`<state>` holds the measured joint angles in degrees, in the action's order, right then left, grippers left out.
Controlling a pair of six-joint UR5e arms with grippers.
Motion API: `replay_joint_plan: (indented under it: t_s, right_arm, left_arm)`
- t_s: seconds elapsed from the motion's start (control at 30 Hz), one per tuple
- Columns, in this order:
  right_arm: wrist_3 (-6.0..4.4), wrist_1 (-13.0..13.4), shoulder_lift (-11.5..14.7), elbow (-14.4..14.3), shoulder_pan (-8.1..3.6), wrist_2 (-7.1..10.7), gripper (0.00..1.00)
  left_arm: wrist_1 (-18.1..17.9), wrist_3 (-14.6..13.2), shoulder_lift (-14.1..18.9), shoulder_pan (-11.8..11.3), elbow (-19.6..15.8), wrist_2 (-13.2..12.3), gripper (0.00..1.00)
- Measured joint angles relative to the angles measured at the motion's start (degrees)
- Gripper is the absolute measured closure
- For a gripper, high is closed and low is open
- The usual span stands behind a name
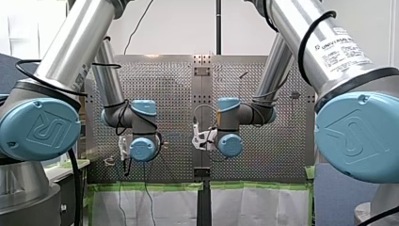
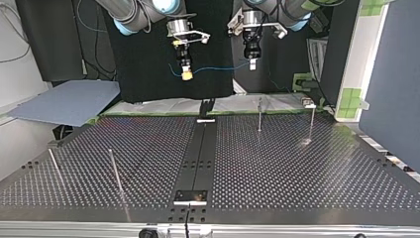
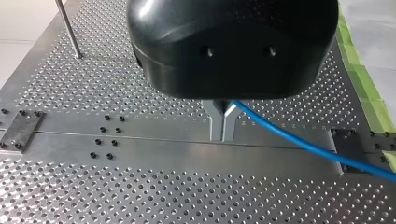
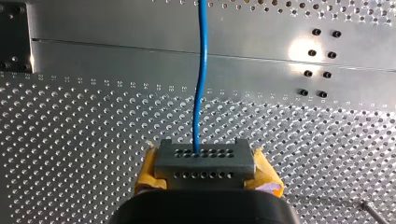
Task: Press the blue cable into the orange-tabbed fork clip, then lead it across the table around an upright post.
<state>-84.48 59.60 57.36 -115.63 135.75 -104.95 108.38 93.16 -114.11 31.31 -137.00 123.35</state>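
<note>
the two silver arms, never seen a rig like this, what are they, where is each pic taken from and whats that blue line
They are two robot arms: the front view looks from behind them, my left arm at its left, my right arm at its right. The top view faces them across the perforated table, where thin upright posts stand. Each wrist view looks along one gripper. The blue line is a blue cable, held in the air between my left gripper and my right gripper, both shut on it.
</note>
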Motion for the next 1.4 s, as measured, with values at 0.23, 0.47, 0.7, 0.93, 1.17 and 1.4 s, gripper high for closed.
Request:
replay_joint_plan:
  t_s: [0.23,0.47,0.7,0.93,1.17,1.4]
  right_arm:
    - [-0.01,0.0,0.0,0.0,0.03,0.05,1.0]
    - [0.0,0.0,0.0,0.0,0.08,0.09,1.0]
    - [0.0,0.0,0.0,0.0,0.09,0.09,1.0]
    - [0.0,0.0,0.0,0.0,0.09,0.09,1.0]
    - [-1.08,-1.1,-0.6,0.2,1.18,-0.99,1.0]
    - [-2.61,-4.7,-0.8,0.3,3.38,-3.28,1.0]
  left_arm:
    - [0.0,-0.2,-0.2,0.0,-0.2,0.1,1.0]
    - [0.1,-0.6,-3.9,0.1,-1.1,0.3,1.0]
    - [0.1,-0.6,-5.9,0.1,-1.1,0.3,1.0]
    - [0.1,-0.6,-6.0,0.1,-1.1,0.3,1.0]
    - [0.1,-0.6,-6.0,0.1,-1.1,0.3,1.0]
    - [0.1,-0.6,-6.0,0.1,-1.1,0.3,1.0]
